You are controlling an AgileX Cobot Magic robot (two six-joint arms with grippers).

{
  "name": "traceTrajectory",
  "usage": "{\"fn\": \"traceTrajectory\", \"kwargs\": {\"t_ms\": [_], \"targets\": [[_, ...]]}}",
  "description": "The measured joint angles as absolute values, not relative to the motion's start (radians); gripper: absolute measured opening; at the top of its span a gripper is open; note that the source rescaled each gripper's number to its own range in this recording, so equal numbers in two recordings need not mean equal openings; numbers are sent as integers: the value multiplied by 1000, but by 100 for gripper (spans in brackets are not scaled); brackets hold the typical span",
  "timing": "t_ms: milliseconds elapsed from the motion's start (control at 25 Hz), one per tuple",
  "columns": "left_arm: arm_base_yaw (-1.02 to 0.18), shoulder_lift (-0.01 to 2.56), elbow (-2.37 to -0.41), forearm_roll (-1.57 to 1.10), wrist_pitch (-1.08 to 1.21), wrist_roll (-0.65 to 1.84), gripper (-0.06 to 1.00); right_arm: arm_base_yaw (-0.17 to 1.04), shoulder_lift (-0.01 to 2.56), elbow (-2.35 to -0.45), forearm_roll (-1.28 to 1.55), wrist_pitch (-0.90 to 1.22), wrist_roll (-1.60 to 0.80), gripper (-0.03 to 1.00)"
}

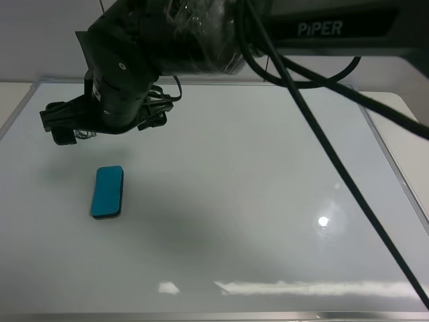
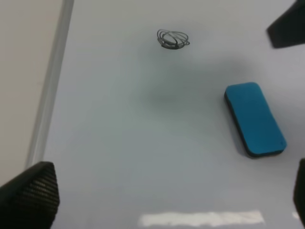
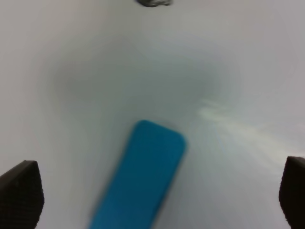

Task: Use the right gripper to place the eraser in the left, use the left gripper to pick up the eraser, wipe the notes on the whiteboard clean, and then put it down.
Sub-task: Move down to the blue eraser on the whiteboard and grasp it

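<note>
The teal-blue eraser [image 1: 107, 192] lies flat on the left part of the whiteboard [image 1: 268, 201]. My right gripper [image 1: 104, 124], on the bulky wrapped arm, reaches across to the left and hovers open just behind and above the eraser. In the right wrist view the eraser [image 3: 138, 181] lies between its wide-apart fingertips [image 3: 19, 200], not touched. The notes [image 1: 84, 134] are a small dark scribble, partly hidden behind the right gripper. The left wrist view shows the eraser [image 2: 255, 119], the notes [image 2: 172, 39] and the open, empty left gripper [image 2: 162, 200] above the board.
The board's silver frame [image 2: 52, 86] runs along its left side, with the white table [image 2: 19, 71] beyond it. Thick black cables [image 1: 322, 134] hang across the board's right half. A bright light reflection [image 1: 323, 221] sits at the right.
</note>
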State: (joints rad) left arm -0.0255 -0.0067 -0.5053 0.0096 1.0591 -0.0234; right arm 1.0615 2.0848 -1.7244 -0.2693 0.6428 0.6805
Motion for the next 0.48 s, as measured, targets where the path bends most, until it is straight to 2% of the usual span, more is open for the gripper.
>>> {"fn": "traceTrajectory", "kwargs": {"t_ms": [200,480], "targets": [[-26,-7,-505,10,1059,-23,100,1061,1943,-1722,-458,824,637,100],[-26,-7,-505,10,1059,-23,100,1061,1675,-1722,-553,992,457,100]]}}
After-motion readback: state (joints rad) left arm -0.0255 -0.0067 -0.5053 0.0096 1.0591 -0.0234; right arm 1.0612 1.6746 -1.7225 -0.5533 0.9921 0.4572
